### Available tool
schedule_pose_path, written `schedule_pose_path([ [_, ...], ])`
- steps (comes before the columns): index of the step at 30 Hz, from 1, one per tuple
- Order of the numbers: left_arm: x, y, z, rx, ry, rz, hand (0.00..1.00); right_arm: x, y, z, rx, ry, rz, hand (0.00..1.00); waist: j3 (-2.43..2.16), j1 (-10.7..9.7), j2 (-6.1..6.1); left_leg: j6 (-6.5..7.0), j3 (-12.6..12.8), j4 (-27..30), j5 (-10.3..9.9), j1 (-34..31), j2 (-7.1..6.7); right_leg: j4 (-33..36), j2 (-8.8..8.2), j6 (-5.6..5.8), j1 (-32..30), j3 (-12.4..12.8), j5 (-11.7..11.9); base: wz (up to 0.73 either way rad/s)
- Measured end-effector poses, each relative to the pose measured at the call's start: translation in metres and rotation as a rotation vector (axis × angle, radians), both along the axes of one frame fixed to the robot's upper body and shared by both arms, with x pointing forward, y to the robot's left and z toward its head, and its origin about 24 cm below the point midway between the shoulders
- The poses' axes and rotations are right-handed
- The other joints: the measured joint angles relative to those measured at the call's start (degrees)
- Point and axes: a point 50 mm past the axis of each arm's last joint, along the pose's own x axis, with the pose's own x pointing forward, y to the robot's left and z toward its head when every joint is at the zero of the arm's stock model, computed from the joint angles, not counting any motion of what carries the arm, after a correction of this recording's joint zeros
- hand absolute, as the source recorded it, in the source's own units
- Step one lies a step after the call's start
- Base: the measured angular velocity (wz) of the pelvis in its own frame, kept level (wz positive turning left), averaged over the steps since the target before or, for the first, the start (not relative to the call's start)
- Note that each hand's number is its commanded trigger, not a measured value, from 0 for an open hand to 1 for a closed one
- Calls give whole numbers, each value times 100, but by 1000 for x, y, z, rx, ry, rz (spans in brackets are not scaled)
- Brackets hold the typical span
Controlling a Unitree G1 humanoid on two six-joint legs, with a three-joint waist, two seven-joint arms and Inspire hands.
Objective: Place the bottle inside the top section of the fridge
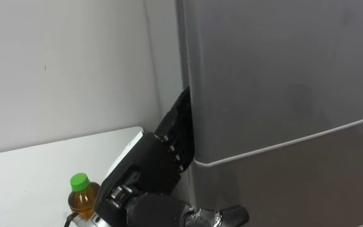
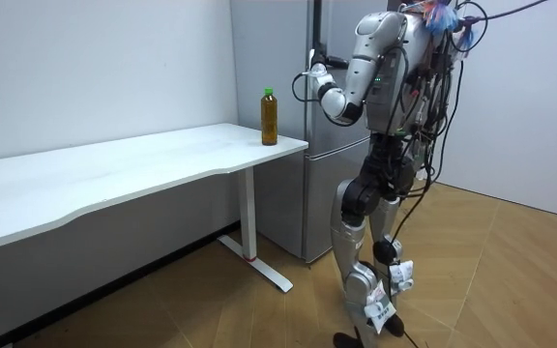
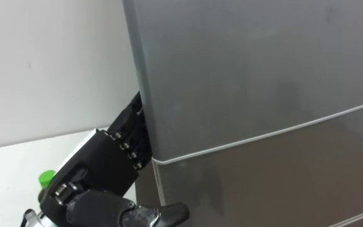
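I've got the left hand (image 1: 159, 161) up at the left edge of the fridge (image 1: 282, 94), with its fingers (image 1: 178, 116) lying along the upper door's edge. Their tips are tucked behind the edge, so I cannot tell whether they grip. One fridge, three doors, all shut, with thin seams (image 1: 295, 140) between them. One bottle (image 1: 84, 197), green cap, amber liquid, stands upright on the one white table (image 2: 114, 174), near the corner closest to the fridge and just below the hand, apart from it. The table corner sits close beside the fridge. In the room view the robot stands facing the fridge, with bare wooden floor (image 2: 511, 280) open behind it.
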Motion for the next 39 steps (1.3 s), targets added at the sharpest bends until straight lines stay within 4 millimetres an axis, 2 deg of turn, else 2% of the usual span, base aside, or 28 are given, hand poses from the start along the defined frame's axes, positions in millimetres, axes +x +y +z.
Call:
schedule_pose_path([
  [2, 0, 0, 0, 1, 3, 2, 62, 1, 0, 0, 0, -1, 6, 0, -2, -29, 2, 0, 0, 0, 0, -4, -1, 0, -3, 0, 0, -6, 0, 2],
  [4, 1, 1, -1, 0, 8, 10, 90, 2, 0, 0, 0, -4, 7, 0, -4, -44, 6, 0, 0, 0, 0, -10, -2, 1, -6, 0, -1, -6, 0, 5],
  [5, 1, 2, -1, -2, 13, 24, 100, 2, 0, 0, 0, -4, 8, 0, -7, -43, 11, 0, 0, 0, 0, -12, -3, 1, -7, 1, -1, -11, 0, 5],
  [8, 2, 3, -1, -6, 19, 40, 100, 3, 1, 0, 1, -5, 15, 0, -14, -41, 15, 0, 3, 0, 0, -20, -6, 1, -12, 2, -6, -20, 1, 2],
  [15, -3, -9, -3, 4, 7, -56, 100, 4, 2, 0, 6, -6, 13, 0, -15, -56, 2, 0, 15, 0, 0, -2, -5, 6, -11, 7, 10, -13, 5, -1],
  [19, -5, -16, -5, 22, 10, -105, 100, 2, 1, 0, 8, -4, -4, 0, -37, -76, 40, 0, 24, 0, 0, 16, 5, 7, 3, -2, 15, -3, 10, -3],
  [26, -9, -23, -8, 37, 13, -165, 100, 0, 1, 0, 12, -4, -20, 0, -27, -69, 36, -3, 47, 2, 2, 22, 19, -5, 7, -16, 4, 64, 16, -2],
  [28, -9, -24, -9, 45, 16, -171, 91, 1, 2, 0, 14, -4, -16, 0, -20, -69, 25, -3, 48, 2, 2, 22, 17, -5, 10, -15, 2, 67, 16, 0],
  [29, -9, -24, -9, 50, 17, -176, 89, 1, 2, 0, 16, -5, -14, 0, -13, -69, 15, -3, 48, 2, 2, 21, 16, -5, 11, -15, 0, 69, 16, 0],
  [31, -10, -25, -10, 57, 20, -186, 71, 1, 2, 0, 18, -6, -12, 0, -5, -67, 3, -3, 50, 1, 2, 20, 14, -8, 12, -15, -2, 74, 16, 0],
  [32, -11, -26, -11, 59, 21, -192, 41, 1, 2, 0, 18, -6, -10, 0, -2, -63, -1, -3, 48, 1, 2, 18, 13, -11, 12, -15, -5, 81, 15, 0],
  [33, -11, -26, -11, 60, 20, -196, 18, 2, 2, 0, 18, -6, -7, 0, 0, -63, -1, -3, 43, 0, 2, 17, 13, -16, 14, -15, -6, 92, 16, -3],
  [34, -11, -26, -11, 60, 19, -197, 0, 2, 2, 0, 17, -6, -6, 0, 0, -63, 0, -3, 40, 0, 2, 18, 13, -17, 15, -15, -6, 97, 16, -4],
  [39, -12, -27, -11, 63, 13, -214, 0, 1, 2, 0, 20, -7, -16, 0, 1, -69, 4, -3, 38, -1, 2, 18, 16, -52, 17, -15, 5, 120, 17, -2],
])
